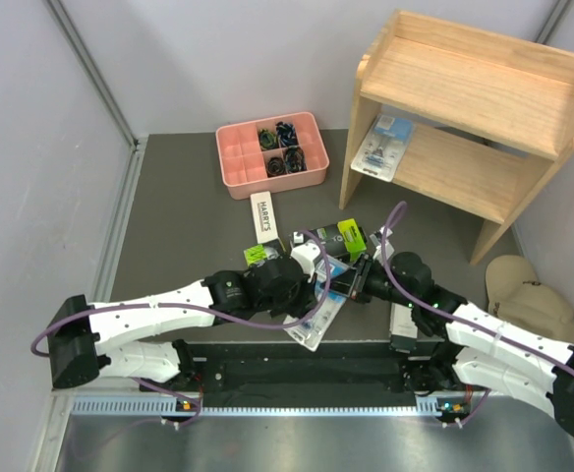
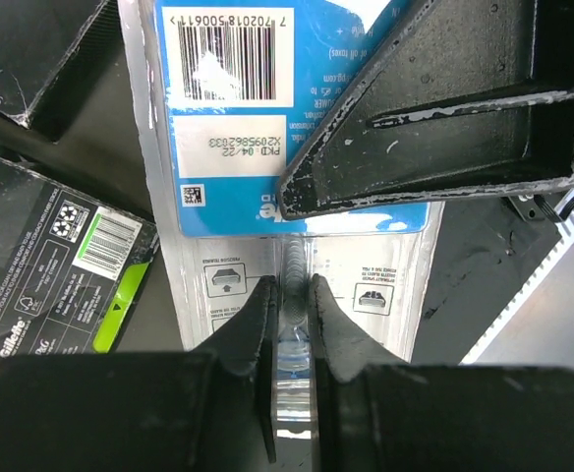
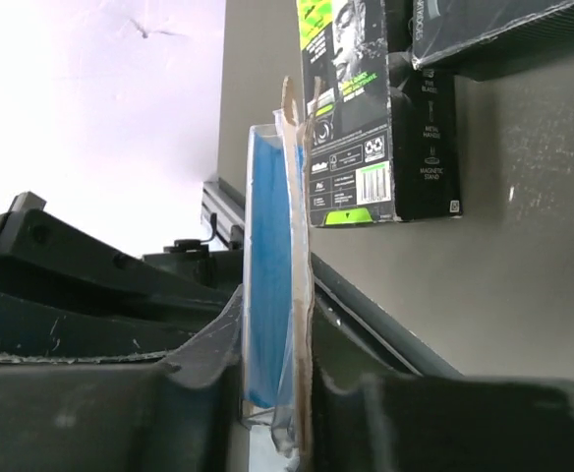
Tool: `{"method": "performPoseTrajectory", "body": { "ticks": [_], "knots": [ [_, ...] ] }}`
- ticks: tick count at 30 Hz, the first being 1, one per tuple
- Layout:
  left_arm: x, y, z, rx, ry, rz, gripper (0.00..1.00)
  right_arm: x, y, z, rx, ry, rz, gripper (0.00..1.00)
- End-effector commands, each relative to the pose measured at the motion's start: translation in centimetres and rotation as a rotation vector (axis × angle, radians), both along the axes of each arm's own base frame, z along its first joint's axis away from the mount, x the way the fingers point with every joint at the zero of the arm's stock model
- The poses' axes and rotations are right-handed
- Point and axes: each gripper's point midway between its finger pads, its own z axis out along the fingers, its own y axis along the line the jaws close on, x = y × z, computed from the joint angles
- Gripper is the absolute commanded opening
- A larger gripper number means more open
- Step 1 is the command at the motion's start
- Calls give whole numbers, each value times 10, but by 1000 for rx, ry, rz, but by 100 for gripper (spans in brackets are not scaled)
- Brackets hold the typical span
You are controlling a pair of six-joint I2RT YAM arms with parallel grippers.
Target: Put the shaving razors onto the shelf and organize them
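Both grippers hold one clear blister pack with a blue card [image 1: 316,320] well above the table in front of the arm bases. My left gripper [image 2: 293,290] is shut on the razor ridge at its lower half. My right gripper [image 3: 275,315] is shut on the card's edge [image 3: 267,246], which stands upright between the fingers. A second blister pack [image 1: 385,147] lies on the lower tier of the wooden shelf [image 1: 484,74]. Two black boxes with lime ends [image 1: 341,236] [image 1: 258,254] and a white box [image 1: 264,216] lie on the table.
A pink divided tray [image 1: 272,152] of small dark items sits left of the shelf. A beige cloth object [image 1: 528,295] lies at the right, beside the shelf's front leg. Grey walls close in on the left and at the back.
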Motion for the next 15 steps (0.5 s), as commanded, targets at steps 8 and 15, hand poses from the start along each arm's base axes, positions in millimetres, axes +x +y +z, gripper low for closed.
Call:
{"method": "performPoseTrajectory", "body": {
  "ticks": [8, 15],
  "knots": [
    [15, 2, 34, -114, -68, 110, 97, 2, -2, 5, -5, -42, -11, 0],
    [28, 31, 47, -148, -106, 273, 99, 4, -11, 13, 0, -80, -53, 0]
  ]
}}
